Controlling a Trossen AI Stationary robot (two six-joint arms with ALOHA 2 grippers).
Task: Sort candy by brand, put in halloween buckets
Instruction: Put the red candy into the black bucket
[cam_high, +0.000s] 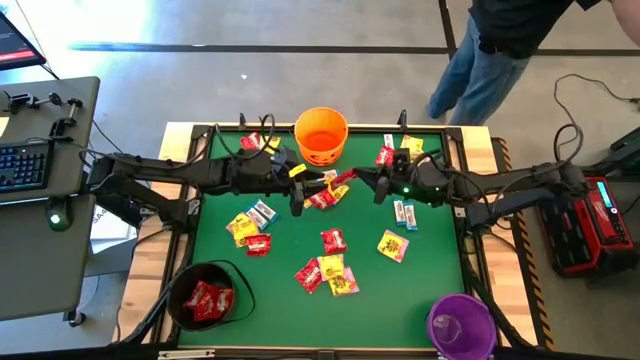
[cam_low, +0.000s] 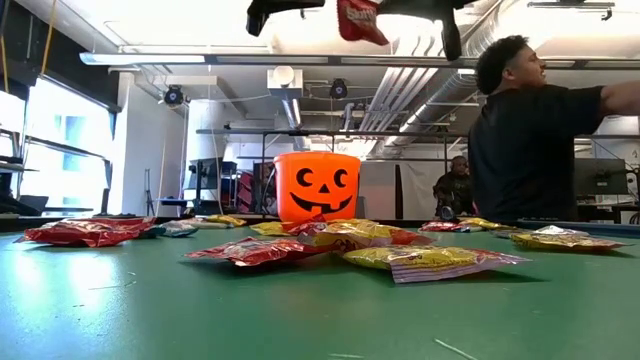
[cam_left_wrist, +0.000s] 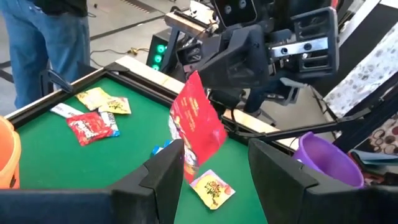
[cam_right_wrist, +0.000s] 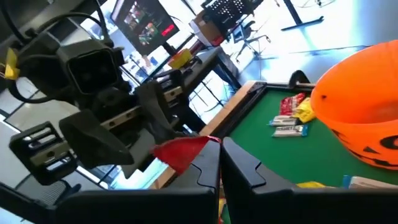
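A red candy packet (cam_left_wrist: 198, 127) hangs in the air above the table's middle, just in front of the orange bucket (cam_high: 321, 135). My right gripper (cam_right_wrist: 221, 146) is shut on it, reaching in from the table's right. My left gripper (cam_left_wrist: 214, 162) faces it from the left, open, its fingers on either side of the packet's lower end. Whether they touch it does not show. More red, yellow and white-blue candy (cam_high: 330, 262) lies flat on the green table (cam_high: 440, 265). The black bucket (cam_high: 207, 295) holds red packets. The purple bucket (cam_high: 462, 322) stands at the near right corner. My right gripper pinches the red packet's upper end (cam_left_wrist: 194, 84) between its two shut fingers. The fingers come in about level from the table's right side. The packet hangs tilted below them, lifted clear of the table, its free lower end (cam_left_wrist: 189, 163) between my left gripper's fingers.
A person (cam_high: 500, 40) stands beyond the table's far right corner. Candy packets lie at the far edge on both sides of the orange bucket (cam_high: 398, 152) and in a patch left of centre (cam_high: 250, 228). A desk with a keyboard (cam_high: 25, 165) stands left of the table.
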